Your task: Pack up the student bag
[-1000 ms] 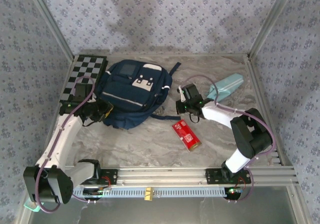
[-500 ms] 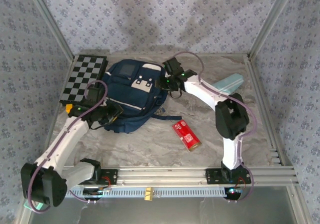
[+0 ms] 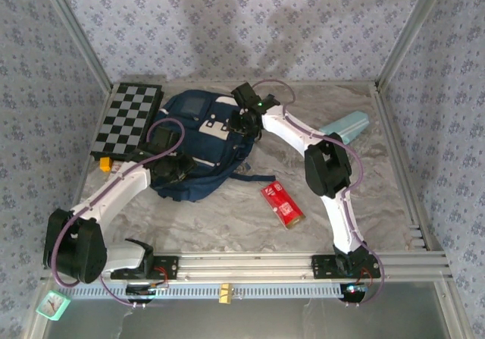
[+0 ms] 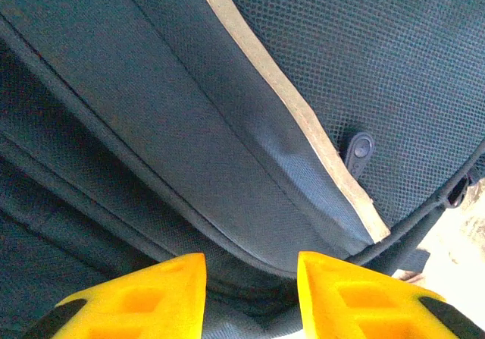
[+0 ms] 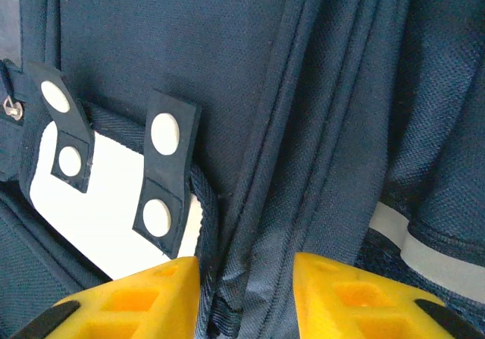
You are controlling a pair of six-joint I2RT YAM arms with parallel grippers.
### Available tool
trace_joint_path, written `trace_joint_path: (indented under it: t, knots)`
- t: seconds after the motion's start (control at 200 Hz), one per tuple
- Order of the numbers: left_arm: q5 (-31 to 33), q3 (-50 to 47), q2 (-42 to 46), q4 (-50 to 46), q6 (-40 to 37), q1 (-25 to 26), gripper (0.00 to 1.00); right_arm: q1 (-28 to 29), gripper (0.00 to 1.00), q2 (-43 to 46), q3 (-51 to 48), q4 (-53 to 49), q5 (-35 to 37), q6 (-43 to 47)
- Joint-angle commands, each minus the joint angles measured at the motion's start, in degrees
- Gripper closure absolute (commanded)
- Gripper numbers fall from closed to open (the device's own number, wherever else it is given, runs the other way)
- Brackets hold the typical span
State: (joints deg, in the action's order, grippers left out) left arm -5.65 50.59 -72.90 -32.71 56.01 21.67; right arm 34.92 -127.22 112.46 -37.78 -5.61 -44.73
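Student bag (image 3: 198, 145) is lying flat near the bench's (image 3: 220, 218) far edge, left of centre: navy woven mesh, grey trim stripe (image 4: 303, 119), white patch (image 5: 98, 202). Left pincer (image 4: 250, 278) is hovering part-open over the fabric. Right pincer (image 5: 246, 278) is standing part-open astride a piped seam (image 5: 258, 164). Fingertips are cut off, so contact is unclear.

left gripper (image 4: 248, 265) and right gripper (image 5: 244, 267) being cropped at the bottom edge, student bag (image 4: 151, 127) running off the wrist views' edges, teal object (image 3: 51, 306) sitting too small to identify
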Motion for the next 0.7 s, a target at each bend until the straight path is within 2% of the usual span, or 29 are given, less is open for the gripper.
trace_joint_path:
  t: [0.0, 0.245, 0.335, 0.4, 0.48, 0.6, 0.695]
  knots:
    - [1.34, 1.0, -0.13, 0.8, -0.64, 0.21, 0.63, 0.49, 0.63, -1.76, 1.84, -0.71, -0.24, -2.25]
    - [1.27, 1.09, -1.08, 0.63, -0.91, 0.21, 0.63, 0.77, 0.63, -4.68, 5.15, -1.78, -1.08, -2.64]
    - [1.12, 1.17, -1.33, 0.64, -0.99, 0.3, 0.63, 1.27, 0.67, -4.74, 6.24, -2.42, -1.38, -1.98]
    - [1.25, 0.88, -1.36, 0.7, -0.9, 0.3, 0.63, 2.2, 0.62, -4.19, 6.45, -2.51, 0.52, -1.97]
    - [1.16, 0.65, -1.34, 0.92, -0.57, 0.39, 0.63, 1.97, 0.59, -5.45, 7.16, -3.19, -0.91, -3.55]
    - [1.34, 0.34, -1.19, 0.91, -0.15, 1.15, 0.63, 1.29, 0.61, -8.64, 8.35, -3.62, -0.63, -4.33]
    - [1.34, -0.47, -0.88, 0.74, 0.22, 1.7, 0.63, 1.21, 0.66, -9.68, 9.09, -4.54, -0.11, -4.12]
